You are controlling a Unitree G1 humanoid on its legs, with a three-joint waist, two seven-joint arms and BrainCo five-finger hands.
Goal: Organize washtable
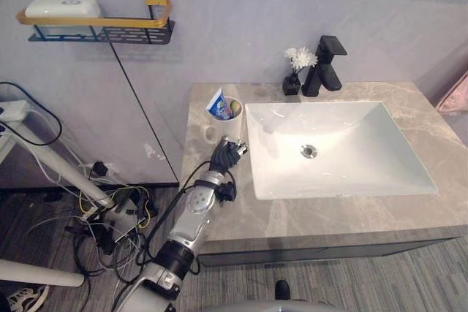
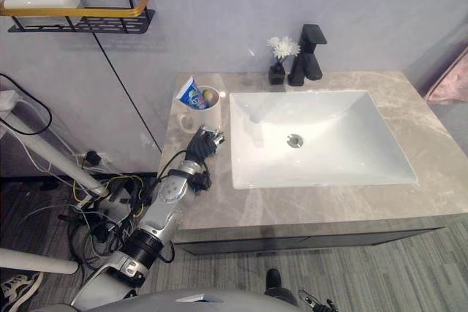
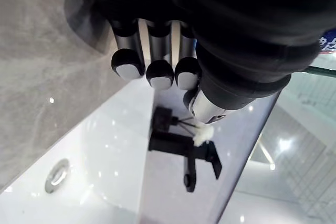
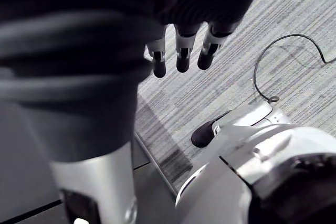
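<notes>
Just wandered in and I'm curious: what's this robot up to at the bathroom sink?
It is meant to tidy this washstand. Its left hand is at the stone counter, close in front of a white cup holding a toothpaste tube, beside the sink. Its fingers are relaxed and hold nothing. The right hand hangs over the carpeted floor, also empty. Nothing looks picked up yet.

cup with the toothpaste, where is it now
In the left eye view the cup stands at the left end of the counter, just left of the sink, with the left robot hand just in front of it.
</notes>
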